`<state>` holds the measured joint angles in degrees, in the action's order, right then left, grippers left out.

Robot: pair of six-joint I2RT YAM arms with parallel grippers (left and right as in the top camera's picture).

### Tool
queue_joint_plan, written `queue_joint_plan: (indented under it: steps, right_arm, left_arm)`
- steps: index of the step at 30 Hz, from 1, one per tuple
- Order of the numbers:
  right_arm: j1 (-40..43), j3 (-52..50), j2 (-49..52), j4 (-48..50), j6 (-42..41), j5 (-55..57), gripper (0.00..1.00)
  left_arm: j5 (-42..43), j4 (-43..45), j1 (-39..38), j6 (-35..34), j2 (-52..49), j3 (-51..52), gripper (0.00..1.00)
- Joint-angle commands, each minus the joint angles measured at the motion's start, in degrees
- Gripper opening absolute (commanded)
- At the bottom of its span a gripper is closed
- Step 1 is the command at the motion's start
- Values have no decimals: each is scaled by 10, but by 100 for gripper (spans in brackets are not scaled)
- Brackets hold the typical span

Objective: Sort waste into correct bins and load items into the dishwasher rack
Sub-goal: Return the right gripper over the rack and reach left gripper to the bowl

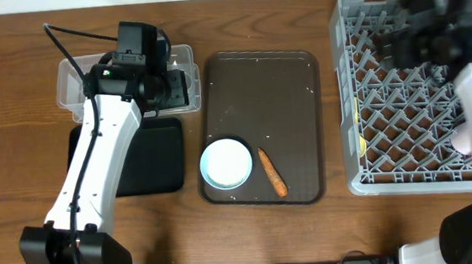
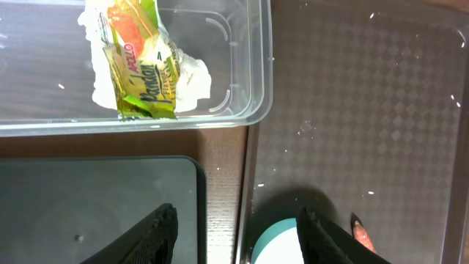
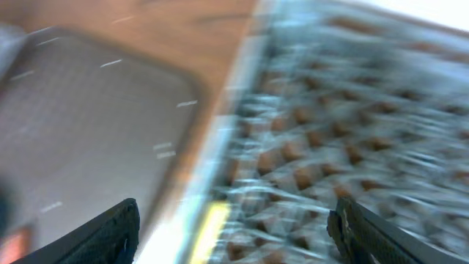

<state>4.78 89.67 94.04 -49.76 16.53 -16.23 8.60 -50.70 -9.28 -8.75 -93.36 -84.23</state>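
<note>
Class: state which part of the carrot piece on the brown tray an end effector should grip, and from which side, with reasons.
Probably best to grip the carrot piece at its middle, coming straight down from above and closing across its thin width. It lies flat and diagonal on the brown tray, and the bowl sits near its upper end in the overhead view.

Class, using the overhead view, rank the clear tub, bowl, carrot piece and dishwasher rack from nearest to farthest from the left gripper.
1. Clear tub, directly under the left gripper.
2. Bowl, on the brown tray.
3. Carrot piece, beside the bowl.
4. Dishwasher rack, far right.
</note>
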Motion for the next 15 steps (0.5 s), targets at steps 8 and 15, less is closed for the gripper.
queue_joint_plan:
  steps: [8, 15]
  right_arm:
    - [-167, -10, 51, -105, -19, -48, 85]
    - [-247, -10, 109, -116, -43, -48, 83]
  left_arm:
    - [-5, -20, -1, 6, -2, -4, 55]
    - [-2, -22, -2, 0, -2, -4, 55]
